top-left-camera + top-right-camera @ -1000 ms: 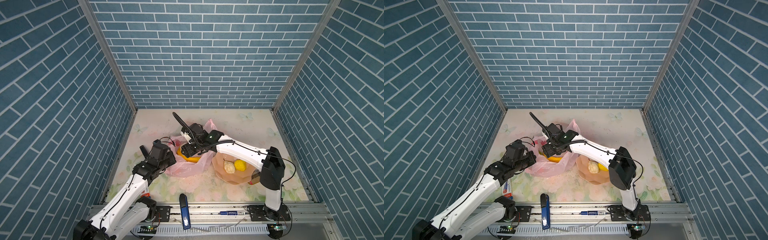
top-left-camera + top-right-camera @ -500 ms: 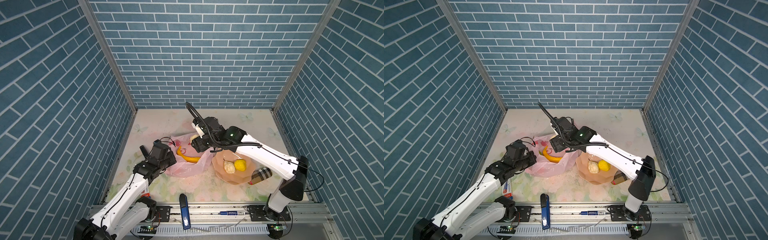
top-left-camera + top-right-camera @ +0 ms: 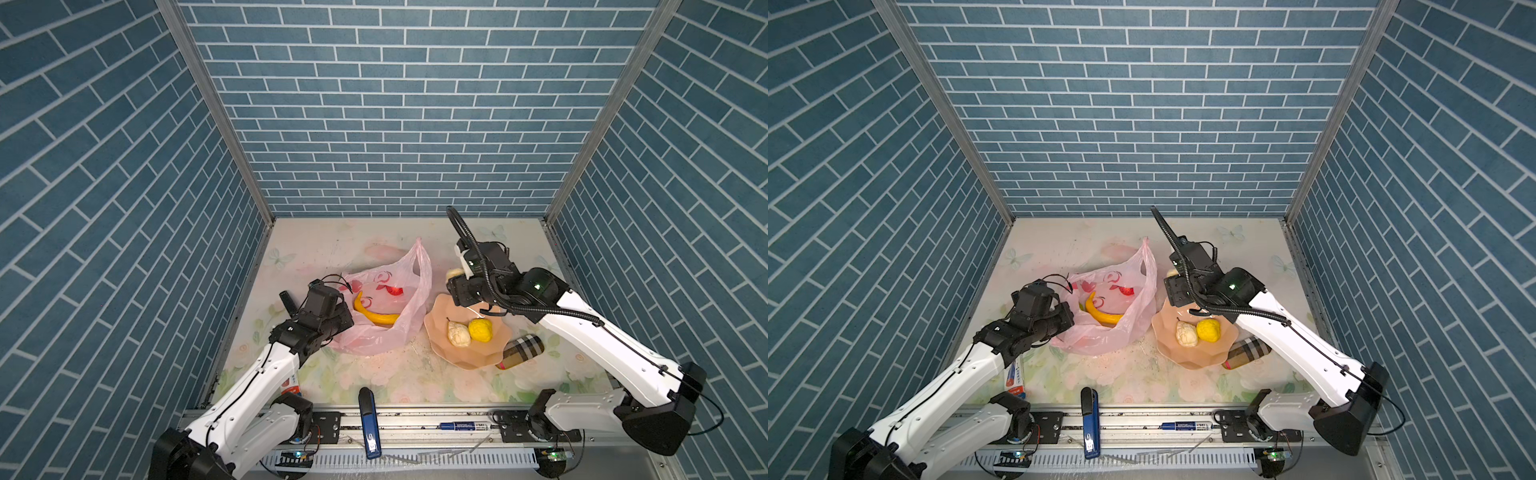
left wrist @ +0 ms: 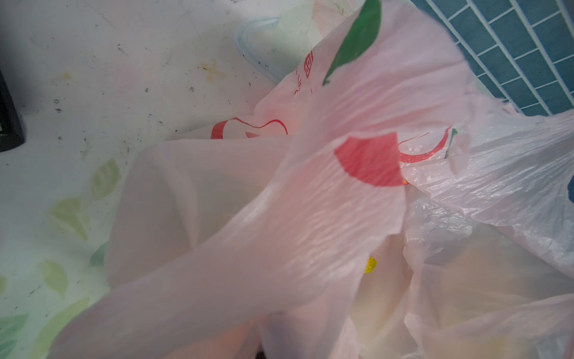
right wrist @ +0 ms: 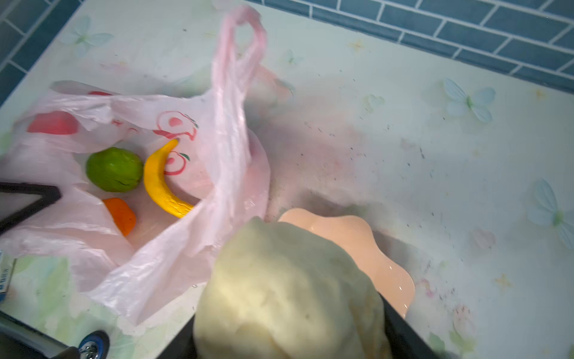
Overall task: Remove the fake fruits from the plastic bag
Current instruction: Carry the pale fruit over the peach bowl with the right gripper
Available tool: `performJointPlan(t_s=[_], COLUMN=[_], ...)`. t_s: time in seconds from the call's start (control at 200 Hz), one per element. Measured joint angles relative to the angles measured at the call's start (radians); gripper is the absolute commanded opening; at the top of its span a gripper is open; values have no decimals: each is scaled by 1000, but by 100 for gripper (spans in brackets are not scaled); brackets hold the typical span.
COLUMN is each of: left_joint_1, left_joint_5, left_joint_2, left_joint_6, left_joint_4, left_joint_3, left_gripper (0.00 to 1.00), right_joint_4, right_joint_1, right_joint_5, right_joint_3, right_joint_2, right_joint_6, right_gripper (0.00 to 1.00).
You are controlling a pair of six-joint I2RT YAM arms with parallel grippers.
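The open pink bag [image 3: 374, 343] holds a banana [image 3: 376, 316], green ball [image 5: 114, 169] and orange ball [image 5: 121, 214]. A cream ball [image 3: 458, 334] and yellow ball [image 3: 480, 330] lie on the plate [image 3: 469, 360].

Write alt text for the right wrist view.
A knobbly cream ball, gripped in the right gripper, fills the foreground. Beyond it the pink plastic bag lies open, holding a green ball, a yellow banana and an orange ball; a peach plate shows beside it.

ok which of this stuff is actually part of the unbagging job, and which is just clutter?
Job: plastic bag; banana, green ball and orange ball inside it; cream ball in the right claw; second cream ball and yellow ball on the peach plate.
Clutter: plaid cylinder beside the plate; blue stapler and pen on the front rail; printed tube at front left.
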Motion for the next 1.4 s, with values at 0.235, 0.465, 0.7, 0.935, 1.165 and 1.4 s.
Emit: performJointPlan(t_s=[0.235,0.465,0.7,0.935,1.165,1.4], left_joint_1=[0,0,0,0,0,0], left_joint_5=[0,0,-5,-11,-10,-10], left_joint_2=[23,26,26,30,47,47], left_joint_6=[2,2,2,2,2,2], left_joint_4=[3,3,2,0,0,0], left_joint_3=[8,8,8,8,8,8], left_gripper=[0,0,0,0,0,0], right_joint_4=[72,196,301,367,402,428], right_joint_1=[-116,-175,-216,-239,-245,-250], right_joint_5=[-36,-105,-167,-209,-229,-235], right_joint_3=[-192,-279,-315,-367,-402,-413], right_joint_2=[-2,116,204,243,261,272], right_joint_6=[32,39,40,42,42,42], right_gripper=[46,46,46,48,53,65])
